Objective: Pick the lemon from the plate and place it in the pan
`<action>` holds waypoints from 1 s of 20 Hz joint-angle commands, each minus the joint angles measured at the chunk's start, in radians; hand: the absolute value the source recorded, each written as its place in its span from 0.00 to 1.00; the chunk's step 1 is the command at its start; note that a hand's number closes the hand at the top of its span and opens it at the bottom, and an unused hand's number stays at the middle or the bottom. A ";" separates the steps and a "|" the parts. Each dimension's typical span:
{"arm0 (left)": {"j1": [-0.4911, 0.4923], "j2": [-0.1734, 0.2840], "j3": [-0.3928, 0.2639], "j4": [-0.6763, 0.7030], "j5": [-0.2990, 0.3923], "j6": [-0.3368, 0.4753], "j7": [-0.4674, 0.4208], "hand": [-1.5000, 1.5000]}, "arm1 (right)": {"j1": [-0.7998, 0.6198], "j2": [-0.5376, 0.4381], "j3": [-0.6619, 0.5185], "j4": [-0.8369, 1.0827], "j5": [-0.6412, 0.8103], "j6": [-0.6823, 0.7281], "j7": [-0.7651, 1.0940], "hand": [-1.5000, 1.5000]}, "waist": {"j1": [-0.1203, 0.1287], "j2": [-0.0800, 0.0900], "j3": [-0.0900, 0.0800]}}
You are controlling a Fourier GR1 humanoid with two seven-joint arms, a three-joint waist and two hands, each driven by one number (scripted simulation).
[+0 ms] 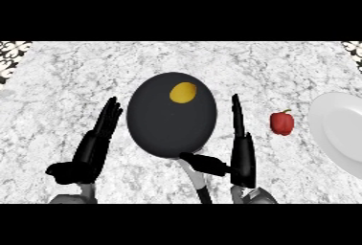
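The lemon lies inside the pan, on the upper part of its dark floor, slightly right of the pan's centre line. Nothing touches it; both robot hands are apart from it.

The pan is black and oval in this view, resting on the bench at the middle of the scene. Its handle runs from the lower rim down toward the lower edge of the view, pale near the pan and dark further along.

The right robot hand stands just beside the pan's right rim. Its fingers are straight and point up the view, edge-on; its thumb reaches out to the left, across the handle just below the pan's lower rim. It is released and holds nothing.

The left robot hand stands just beside the pan's left rim, fingers straight and slanting up toward the right, thumb out to the left near the lower edge. It too is released and holds nothing.

A red bell pepper sits on the bench to the right of the right robot hand, between that hand and the plate. The plate is white and is cut off by the view's right edge. The pepper is near the plate's left rim, not on it.

The bench surface is grey-white marble.
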State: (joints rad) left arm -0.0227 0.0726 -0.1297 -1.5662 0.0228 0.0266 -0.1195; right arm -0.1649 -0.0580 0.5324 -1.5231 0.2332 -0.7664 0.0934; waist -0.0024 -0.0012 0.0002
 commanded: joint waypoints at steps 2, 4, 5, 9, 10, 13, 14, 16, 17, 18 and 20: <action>-0.009 -0.024 0.008 0.043 -0.016 -0.005 -0.022 0.50 | 0.041 0.019 0.006 -0.063 0.136 0.023 0.088 0.00 | 0.001 0.001 0.000; 0.015 -0.037 -0.016 0.001 -0.022 0.001 -0.010 0.50 | 0.171 -0.050 0.042 -0.192 0.105 0.051 0.057 0.00 | -0.001 0.000 0.000; 0.026 -0.018 0.016 -0.033 -0.008 -0.013 0.020 0.50 | 0.136 0.009 -0.006 -0.105 0.094 0.067 0.007 0.00 | 0.003 0.001 0.000; 0.014 -0.054 -0.015 -0.017 -0.043 0.017 0.023 0.50 | 0.204 0.021 0.082 -0.154 0.189 0.043 0.051 0.00 | 0.001 0.000 0.000; -0.042 -0.041 0.020 0.066 -0.030 -0.010 -0.030 0.50 | 0.246 0.008 0.089 -0.166 0.181 0.043 0.018 0.00 | -0.001 0.001 0.000; 0.048 -0.004 0.034 -0.033 -0.001 -0.056 -0.005 0.50 | 0.270 0.009 0.056 -0.119 0.156 0.050 -0.054 0.00 | 0.002 0.001 0.000; 0.007 -0.039 0.012 -0.038 -0.051 0.010 0.033 0.50 | 0.255 -0.007 0.039 -0.151 0.200 0.059 -0.004 0.00 | 0.001 0.000 0.000; -0.008 -0.054 0.011 0.026 -0.052 -0.003 -0.007 0.50 | 0.245 -0.005 0.023 -0.178 0.227 0.097 0.053 0.00 | 0.001 0.001 0.000; -0.004 -0.053 0.005 -0.012 -0.050 0.000 0.017 0.50 | 0.171 0.055 0.058 -0.161 0.313 0.070 0.183 0.00 | 0.002 0.001 0.000; -0.066 -0.044 0.041 0.065 -0.040 -0.015 0.017 0.50 | 0.214 0.002 0.002 -0.193 0.240 0.129 0.107 0.00 | 0.000 0.001 0.000; -0.055 -0.039 0.046 0.019 -0.024 -0.028 0.039 0.50 | 0.203 0.042 0.032 -0.183 0.331 0.114 0.152 0.00 | 0.001 0.001 0.000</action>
State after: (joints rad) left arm -0.0401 0.0309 -0.1080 -1.5605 -0.0145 0.0124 -0.0974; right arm 0.0512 -0.0413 0.5625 -1.6966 0.4878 -0.6705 0.1876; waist -0.0011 -0.0006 -0.0001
